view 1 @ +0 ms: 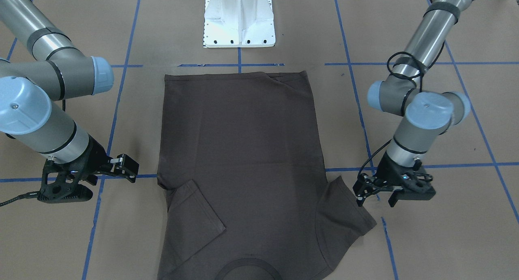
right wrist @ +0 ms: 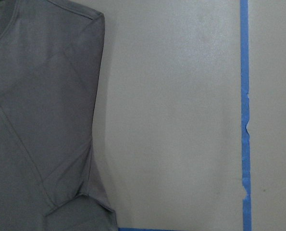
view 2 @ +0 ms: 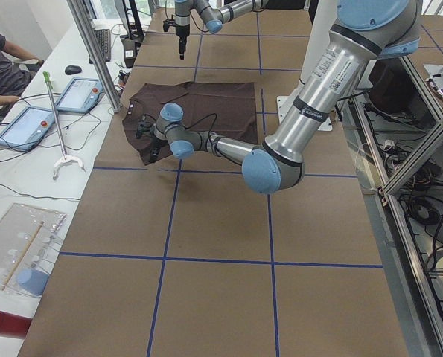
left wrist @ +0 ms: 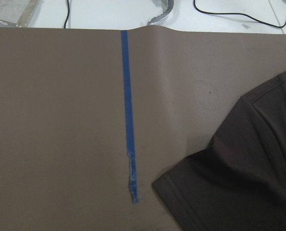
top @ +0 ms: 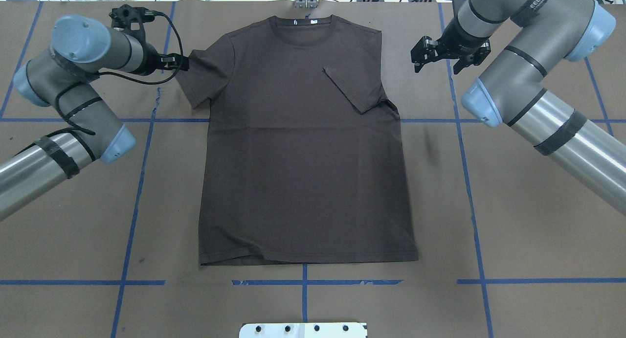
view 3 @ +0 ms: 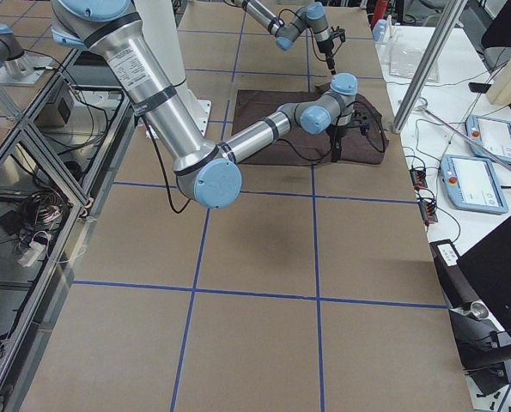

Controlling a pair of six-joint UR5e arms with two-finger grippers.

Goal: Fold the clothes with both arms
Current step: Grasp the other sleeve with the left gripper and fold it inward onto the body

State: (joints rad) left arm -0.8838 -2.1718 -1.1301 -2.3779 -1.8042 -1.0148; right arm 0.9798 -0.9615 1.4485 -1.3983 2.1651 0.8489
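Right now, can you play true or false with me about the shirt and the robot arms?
1. The T-shirt lies flat on the table. True.
2. Both sleeves are folded in. False: only the sleeve on the robot's right is folded onto the chest. The other sleeve is spread out.
3. The right gripper is holding the shirt. False: it is open, over bare table, apart from the shirt.
4. The collar is at the end far from the white pedestal. True.
5. The tape lines are red. False: they are blue.
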